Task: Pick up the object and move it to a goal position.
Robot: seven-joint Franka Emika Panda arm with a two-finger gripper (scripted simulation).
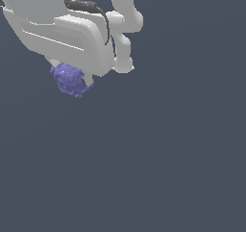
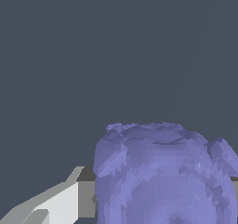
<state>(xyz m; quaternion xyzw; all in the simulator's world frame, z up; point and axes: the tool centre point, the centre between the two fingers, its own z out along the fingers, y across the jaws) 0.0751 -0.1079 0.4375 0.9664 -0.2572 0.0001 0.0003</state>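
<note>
We judge the carry step is under way: our pincer (image 1: 77, 84) is clamped on the periwinkle lump (image 1: 69, 80), which sits between the fingers (image 2: 69, 202) beneath the white hand. Next we must travel steadily to the goal, unseen here. The lump looks bumpy, faceted, matte.

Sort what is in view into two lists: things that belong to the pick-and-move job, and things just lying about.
Belongs to the job:
- purple-blue lump, held at the gripper
- gripper, one finger against the lump

Just lying about:
- nothing else visible; only plain dark grey background
</note>
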